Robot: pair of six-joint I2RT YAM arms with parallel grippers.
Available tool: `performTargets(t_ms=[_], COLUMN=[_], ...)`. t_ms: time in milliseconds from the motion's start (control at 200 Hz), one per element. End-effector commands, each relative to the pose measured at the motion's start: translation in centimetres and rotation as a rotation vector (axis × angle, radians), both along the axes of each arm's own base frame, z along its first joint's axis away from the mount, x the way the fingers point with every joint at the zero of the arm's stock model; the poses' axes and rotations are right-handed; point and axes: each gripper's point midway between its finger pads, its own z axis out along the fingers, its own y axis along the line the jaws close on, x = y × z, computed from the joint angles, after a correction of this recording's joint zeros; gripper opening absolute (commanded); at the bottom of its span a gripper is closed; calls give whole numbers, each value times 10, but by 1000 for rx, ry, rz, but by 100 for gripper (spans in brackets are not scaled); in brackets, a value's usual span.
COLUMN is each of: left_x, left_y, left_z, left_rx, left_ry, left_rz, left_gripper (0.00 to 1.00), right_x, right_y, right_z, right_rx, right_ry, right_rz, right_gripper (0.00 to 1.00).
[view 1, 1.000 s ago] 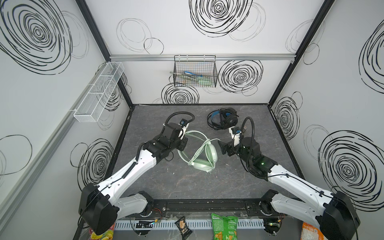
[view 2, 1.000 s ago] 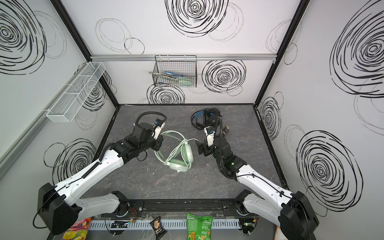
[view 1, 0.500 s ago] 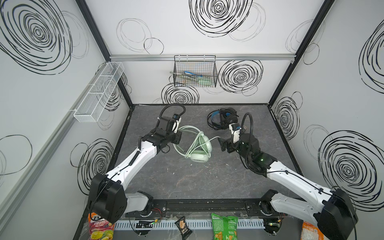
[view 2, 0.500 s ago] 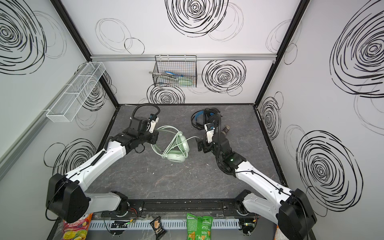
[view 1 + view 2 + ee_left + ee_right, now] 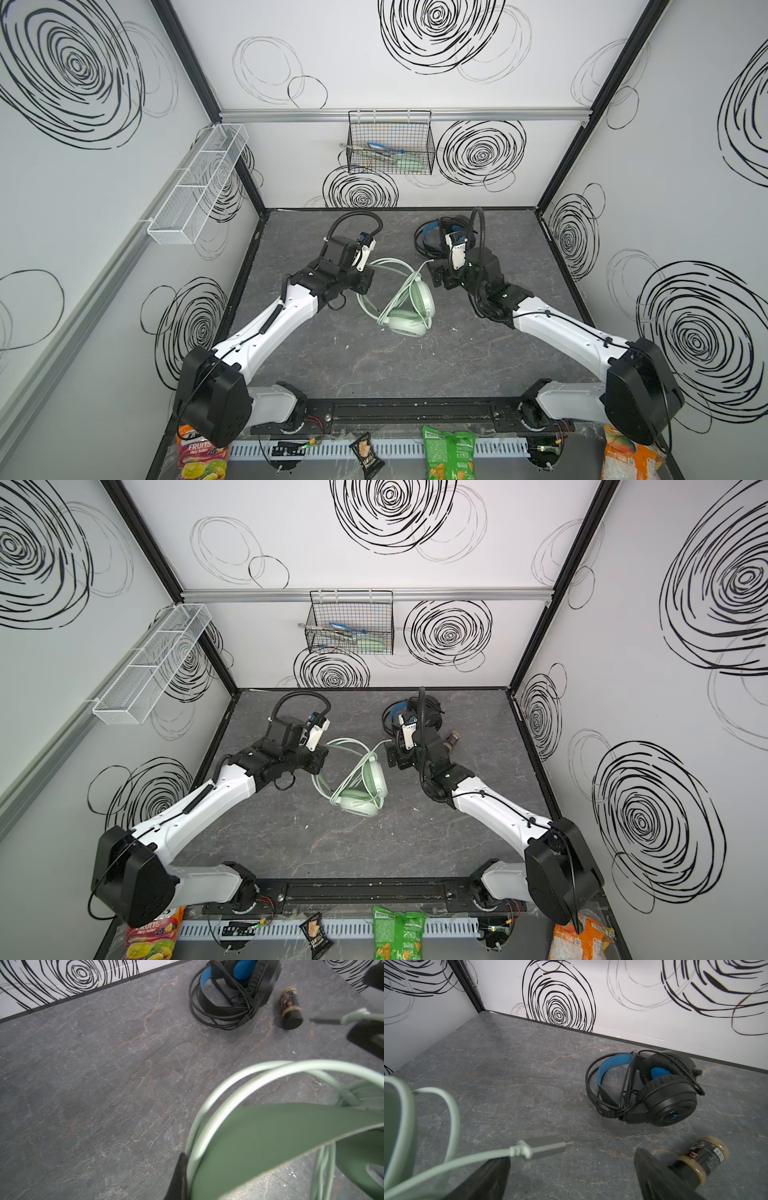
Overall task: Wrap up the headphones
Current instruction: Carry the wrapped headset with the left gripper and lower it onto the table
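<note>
Now the left end effector [image 5: 365, 282] pinches the mint headset [image 5: 422, 297], near the black headset [image 5: 668, 1101]; the right end effector [image 5: 572, 1159], spread, should close squarely just behind the cable plug [image 5: 548, 1147].

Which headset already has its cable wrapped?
The black headset: its cable loops round it, while the green headset has a loose plug.

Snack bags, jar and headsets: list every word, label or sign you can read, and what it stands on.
"FRUITS": on the pink snack bag; its smaller print is blurred.
Blue logo mark, no letters: on the black headset, on its ear cup.
Too blurred to read: print on the dark packet, green bag, orange bag and jar.
No text visible: green headset.
</note>
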Motion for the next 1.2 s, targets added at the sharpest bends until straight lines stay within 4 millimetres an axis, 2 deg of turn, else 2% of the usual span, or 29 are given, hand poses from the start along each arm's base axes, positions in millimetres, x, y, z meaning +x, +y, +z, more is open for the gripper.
performTargets(t_ms=[0,140,305,540,805,1061,1196], left_x=[-9,-16,-15,4,52,124,161], left_y=[-15,-16,-11,16,48,80,88], left_z=[39,50,55,60,49,31,20], left_rx=[-107,-111,-92,-32,-5,-56,-97], left_ry=[-81,-93,-97,-114,-120,-143,-144], left_rz=[-60,-81,-58,52,180,341,395], left_gripper=[0,0,0,0,0,0,0], right_x=[6,4,-1,-6,-5,-15,-19], right_y=[3,6,2,-11,-27,-32,-32], right_z=[9,-2,-13,-12,-5,11,18], right_rx=[16,7,-9,-16,-25,19,41], right_ry=[-22,11,47,45,33,17,7], right_rz=[13,31,23,-17,-80,-83,-70], right_gripper=[99,100,99,98,97,97,97])
